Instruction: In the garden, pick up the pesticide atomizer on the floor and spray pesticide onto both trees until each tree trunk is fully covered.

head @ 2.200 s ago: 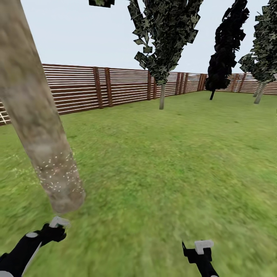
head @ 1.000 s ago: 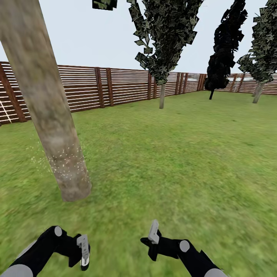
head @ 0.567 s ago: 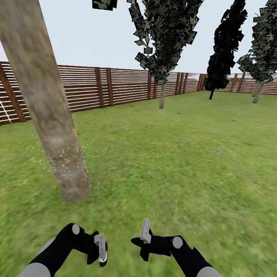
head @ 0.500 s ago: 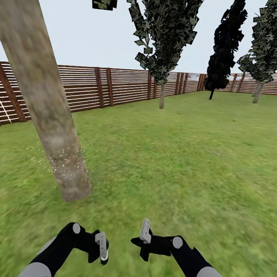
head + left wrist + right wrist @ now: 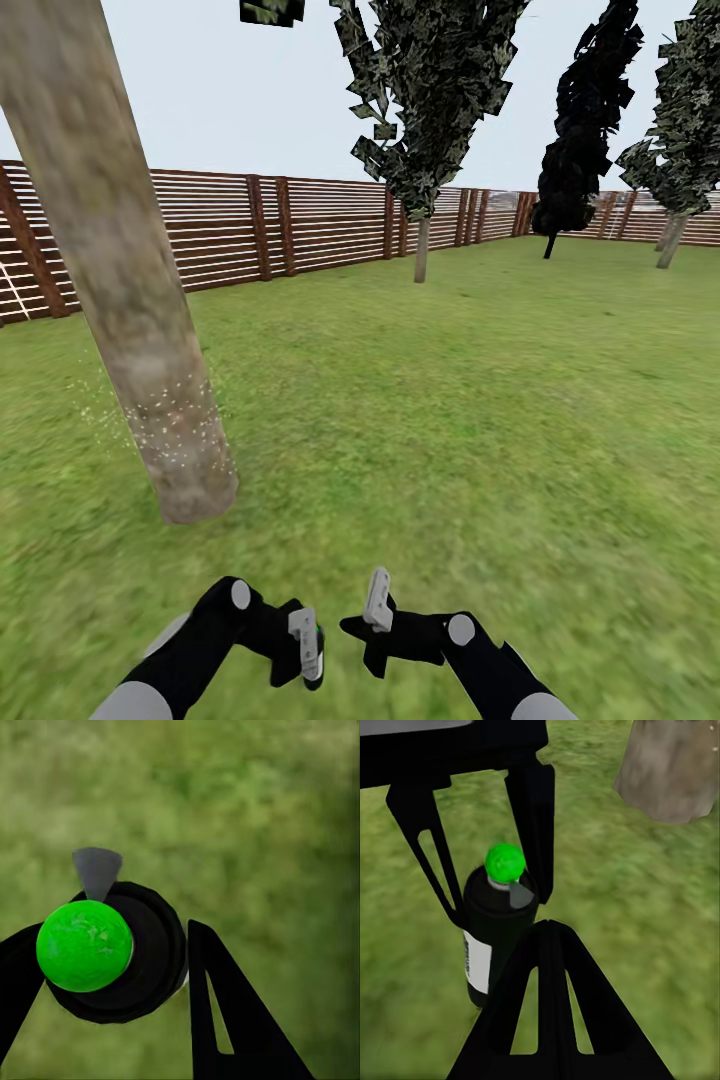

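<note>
A thick grey-brown tree trunk (image 5: 130, 300) rises from the grass at the left, and its base also shows in the right wrist view (image 5: 671, 769). White pesticide specks (image 5: 170, 425) dot its lower part. My left gripper (image 5: 305, 645) is low at the centre, shut on the pesticide atomizer (image 5: 316, 650). This is a black bottle with a green ball cap (image 5: 84, 945) and a grey nozzle. In the right wrist view the left gripper (image 5: 499, 907) clamps the upright atomizer (image 5: 484, 945). My right gripper (image 5: 376, 598) hangs just right of it, fingers together, holding nothing.
Grass lawn (image 5: 450, 400) stretches ahead to a reddish-brown slat fence (image 5: 300, 225). A leafy tree with a thin grey trunk (image 5: 422, 250) stands by the fence, a dark narrow tree (image 5: 585, 110) further right, and another tree (image 5: 680, 235) at the far right edge.
The view has shifted a little since the earliest frame. Both arms swung in towards the centre. Lately the left gripper slid right with the atomizer, closer to the still right gripper.
</note>
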{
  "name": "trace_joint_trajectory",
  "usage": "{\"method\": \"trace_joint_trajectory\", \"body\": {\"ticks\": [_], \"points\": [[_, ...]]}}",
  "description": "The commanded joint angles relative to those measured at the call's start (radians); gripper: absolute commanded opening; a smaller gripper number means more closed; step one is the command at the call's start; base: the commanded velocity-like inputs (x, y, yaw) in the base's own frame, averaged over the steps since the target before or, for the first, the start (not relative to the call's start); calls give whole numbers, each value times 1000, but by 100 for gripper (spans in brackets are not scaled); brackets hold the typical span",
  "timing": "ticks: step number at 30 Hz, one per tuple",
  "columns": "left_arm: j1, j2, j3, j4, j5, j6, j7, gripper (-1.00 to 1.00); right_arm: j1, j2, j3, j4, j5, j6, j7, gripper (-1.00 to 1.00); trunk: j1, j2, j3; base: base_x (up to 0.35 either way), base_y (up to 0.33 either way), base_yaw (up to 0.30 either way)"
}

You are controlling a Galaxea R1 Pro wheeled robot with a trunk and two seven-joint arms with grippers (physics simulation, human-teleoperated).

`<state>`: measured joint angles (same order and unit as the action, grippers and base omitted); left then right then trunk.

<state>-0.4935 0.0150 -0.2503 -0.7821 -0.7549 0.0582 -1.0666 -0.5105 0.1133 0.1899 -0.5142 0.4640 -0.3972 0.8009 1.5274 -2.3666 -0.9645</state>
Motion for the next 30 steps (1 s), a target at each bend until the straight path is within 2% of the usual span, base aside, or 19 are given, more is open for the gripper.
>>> {"method": "trace_joint_trajectory", "body": {"ticks": [1,3,13,16,24,30], "points": [[0,-3,-3,-2,0,6,-2,-100,0,0,-1,-1,8,-5,0,-100,0,0,-1,0,0,0],[0,-15,-3,-2,-1,6,0,-100,0,0,-1,-1,7,-5,0,-100,0,0,-1,0,0,0],[1,-17,-3,-2,-1,6,47,-100,0,0,-1,-2,7,-5,0,-100,0,0,-1,0,0,0],[4,-17,-4,-2,-1,6,49,-100,0,0,-1,-2,7,-5,0,-100,0,0,-1,0,0,0],[4,-46,-3,-1,-1,6,55,-100,0,0,-1,-3,7,-5,0,-100,0,0,-1,0,0,0],[5,-51,-4,0,0,5,54,-100,0,0,-1,-3,7,-5,0,-100,0,0,-1,0,0,0]]}}
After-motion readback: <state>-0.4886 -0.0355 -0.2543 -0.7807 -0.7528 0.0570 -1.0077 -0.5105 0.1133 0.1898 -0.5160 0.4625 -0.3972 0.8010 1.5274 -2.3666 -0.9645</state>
